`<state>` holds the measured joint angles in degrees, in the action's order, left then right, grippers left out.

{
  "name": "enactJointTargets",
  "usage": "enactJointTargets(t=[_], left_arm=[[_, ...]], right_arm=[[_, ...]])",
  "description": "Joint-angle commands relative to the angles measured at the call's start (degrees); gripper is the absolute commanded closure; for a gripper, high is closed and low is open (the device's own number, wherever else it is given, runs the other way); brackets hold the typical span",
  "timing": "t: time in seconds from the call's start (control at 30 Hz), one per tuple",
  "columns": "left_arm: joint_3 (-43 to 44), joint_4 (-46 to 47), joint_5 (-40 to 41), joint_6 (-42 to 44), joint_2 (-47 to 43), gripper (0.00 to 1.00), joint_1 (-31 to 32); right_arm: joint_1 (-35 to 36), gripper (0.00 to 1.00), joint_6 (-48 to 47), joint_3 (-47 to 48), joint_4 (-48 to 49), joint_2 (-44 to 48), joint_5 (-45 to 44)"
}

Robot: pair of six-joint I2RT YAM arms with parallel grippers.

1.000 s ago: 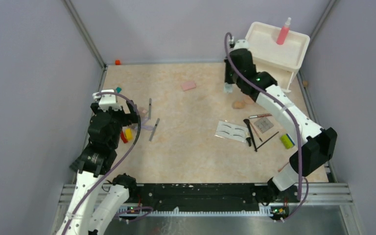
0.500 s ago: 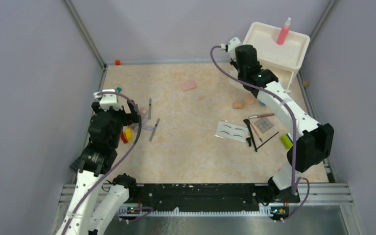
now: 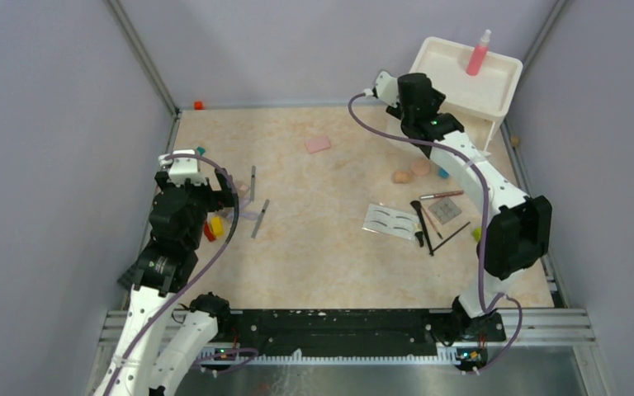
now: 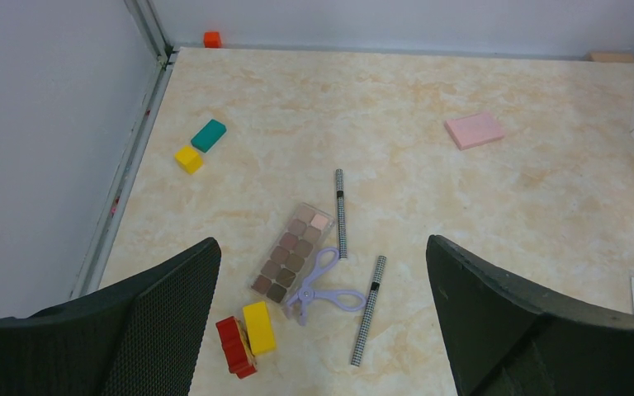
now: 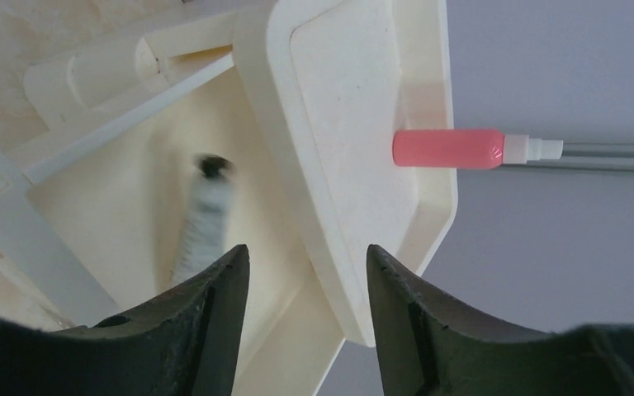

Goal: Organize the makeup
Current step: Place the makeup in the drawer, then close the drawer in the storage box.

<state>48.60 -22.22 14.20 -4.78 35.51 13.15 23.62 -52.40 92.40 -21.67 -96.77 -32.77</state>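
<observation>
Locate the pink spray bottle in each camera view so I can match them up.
Top external: the pink spray bottle stands upright at the far right, on the white tray.
Left wrist: not in it.
Right wrist: the bottle is right of centre, sideways in the picture, cap pointing right.
Shared landmark: the white tray under the bottle, seen in both of those views.

1. A robot test cell in a lab — plain grey panels (image 3: pixel 49 124) wall the table (image 3: pixel 330 247) on its left, far and right sides;
2. bare aluminium posts (image 3: pixel 143 58) stand at the table's far corners;
3. a slotted metal rail (image 3: pixel 574 323) — carrying both arm bases (image 3: pixel 206 309) — runs along the table's near edge.
</observation>
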Motion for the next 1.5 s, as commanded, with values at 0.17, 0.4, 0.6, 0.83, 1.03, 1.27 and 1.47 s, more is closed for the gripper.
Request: enactJointTargets(t=[0.17, 0.4, 0.6, 0.83, 1.03, 1.27, 1.47], left_arm=[[-0.3, 3.05, -0.42, 0.2, -0.16, 0.01, -0.23], [-0.29, 3.06, -0.84, 0.18, 0.03, 0.01, -0.23], [-0.58, 3.83, -1.33, 0.39, 1.15, 0.01, -0.23], [-0.7, 3.58, 0.35, 0.51, 0.26, 0.01, -0.35], [-0.6, 3.59, -0.87, 0.6, 1.26, 0.01, -0.4], [-0.74, 3.49, -0.02, 0.58, 0.88, 0.01, -0.4], [-0.76, 3.49, -0.19, 0.6, 0.95, 0.01, -0.4]], right_arm=[[-0.5, 0.39, 3.48, 4.04, 3.46, -1.3, -2.65], [-0.45, 0.3, 28.63, 3.26, 6.17, 7.45, 0.45], [-0.48, 0.32, 55.13, -4.36, 1.19, 15.09, 8.71], [-0.5, 0.36, 72.47, -19.01, 1.37, 24.48, 11.24], [-0.45, 0.36, 77.89, -27.18, -0.43, 27.71, 7.61], [-0.61, 0.34, 83.17, -30.97, -1.61, 28.08, 1.62], [-2.42, 0.33, 85.47, -30.85, -0.6, 26.02, 1.22]])
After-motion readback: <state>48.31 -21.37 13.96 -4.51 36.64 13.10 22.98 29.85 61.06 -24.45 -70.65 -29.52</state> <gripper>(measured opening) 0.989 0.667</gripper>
